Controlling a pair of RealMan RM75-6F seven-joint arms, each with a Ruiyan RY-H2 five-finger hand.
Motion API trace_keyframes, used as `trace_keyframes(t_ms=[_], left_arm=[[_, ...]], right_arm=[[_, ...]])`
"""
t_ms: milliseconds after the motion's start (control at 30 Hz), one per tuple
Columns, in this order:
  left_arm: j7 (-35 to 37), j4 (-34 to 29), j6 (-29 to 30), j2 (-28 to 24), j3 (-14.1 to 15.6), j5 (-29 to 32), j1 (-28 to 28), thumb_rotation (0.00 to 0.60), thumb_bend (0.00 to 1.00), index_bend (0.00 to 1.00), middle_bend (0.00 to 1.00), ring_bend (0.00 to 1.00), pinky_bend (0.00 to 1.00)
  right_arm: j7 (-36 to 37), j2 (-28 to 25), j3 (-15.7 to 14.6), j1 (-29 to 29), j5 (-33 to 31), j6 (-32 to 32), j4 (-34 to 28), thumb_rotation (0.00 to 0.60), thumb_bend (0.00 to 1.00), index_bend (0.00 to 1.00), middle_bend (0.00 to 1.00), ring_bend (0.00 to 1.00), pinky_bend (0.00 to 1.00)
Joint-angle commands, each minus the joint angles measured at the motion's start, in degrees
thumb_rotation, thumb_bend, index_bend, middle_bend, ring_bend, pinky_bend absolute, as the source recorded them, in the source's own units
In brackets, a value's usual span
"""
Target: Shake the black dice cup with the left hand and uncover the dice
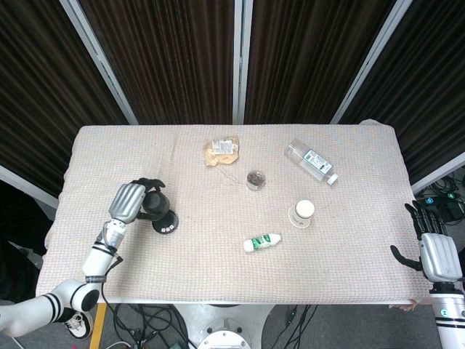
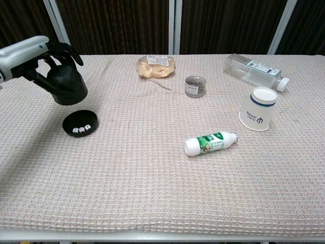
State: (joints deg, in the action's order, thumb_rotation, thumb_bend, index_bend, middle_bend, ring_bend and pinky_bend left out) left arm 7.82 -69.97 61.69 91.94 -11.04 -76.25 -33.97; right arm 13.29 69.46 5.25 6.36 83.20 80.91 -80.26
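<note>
My left hand [image 2: 45, 60] [image 1: 131, 200] grips the black dice cup [image 2: 66, 85] [image 1: 156, 207] and holds it in the air, above and slightly behind its base. The black round base tray [image 2: 80, 123] [image 1: 168, 226] lies on the table with three white dice [image 2: 81, 129] showing in it. My right hand [image 1: 432, 243] hangs beyond the table's right edge with its fingers apart and holds nothing; the chest view does not show it.
On the table are a green-labelled white bottle [image 2: 209, 143] lying on its side, a paper cup [image 2: 258, 116], a small jar [image 2: 193, 85], a bagged snack [image 2: 156, 66] and a clear plastic bottle [image 2: 252, 70] at the back right.
</note>
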Motion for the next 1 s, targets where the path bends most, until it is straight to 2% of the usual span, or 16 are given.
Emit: trace_keyframes(t_ms=[33,200,333,400,533,767,867,1000], left_arm=[[-0.43,1.35,-0.84,0.09,-0.48,1.5,0.02,0.6,0.11,0.34,0.45,0.33,0.4],[1.97,5.77,-2.4,1.4,0.25,2.57,0.58,0.6,0.11,0.32,0.43,0.32,0.39],[4.16,8.79,-3.46,2.5,0.95,2.29,0.65,0.6,0.1,0.27,0.37,0.26,0.34],[4.86,10.08,-2.77,2.97,1.08,1.6,0.7,0.6,0.09,0.23,0.32,0.22,0.3],[5.06,10.89,-1.65,3.09,1.35,0.55,0.82,0.6,0.09,0.2,0.3,0.2,0.29],[4.88,7.5,-0.35,0.96,1.67,-0.07,1.75,0.6,0.09,0.19,0.28,0.18,0.28],[3.7,4.28,2.02,-1.16,1.28,0.0,2.98,0.6,0.07,0.19,0.28,0.18,0.28],[-1.49,-1.95,7.25,-5.8,0.68,1.73,6.63,0.6,0.06,0.21,0.28,0.18,0.27]], right_arm=[[-0.18,0.04,-0.05,0.07,0.08,-0.09,-0.08,0.6,0.17,0.0,0.0,0.0,0.0],[-0.75,0.09,-0.16,0.13,0.11,-0.22,-0.31,0.6,0.17,0.0,0.0,0.0,0.0],[-0.95,0.13,-0.28,0.05,0.14,-0.17,-0.34,0.6,0.17,0.0,0.0,0.0,0.0],[-0.97,0.13,-0.29,0.0,0.17,-0.05,-0.33,0.6,0.17,0.0,0.0,0.0,0.0],[-0.97,0.1,-0.3,-0.04,0.21,0.05,-0.37,0.6,0.17,0.0,0.0,0.0,0.0],[-0.72,0.14,-0.32,0.0,0.38,0.1,-0.27,0.6,0.17,0.0,0.0,0.0,0.0],[-0.63,-0.04,-0.27,-0.13,0.5,0.49,-0.46,0.6,0.17,0.0,0.0,0.0,0.0],[-0.33,-0.3,-0.17,-0.29,0.58,0.96,-0.55,0.6,0.17,0.0,0.0,0.0,0.0]])
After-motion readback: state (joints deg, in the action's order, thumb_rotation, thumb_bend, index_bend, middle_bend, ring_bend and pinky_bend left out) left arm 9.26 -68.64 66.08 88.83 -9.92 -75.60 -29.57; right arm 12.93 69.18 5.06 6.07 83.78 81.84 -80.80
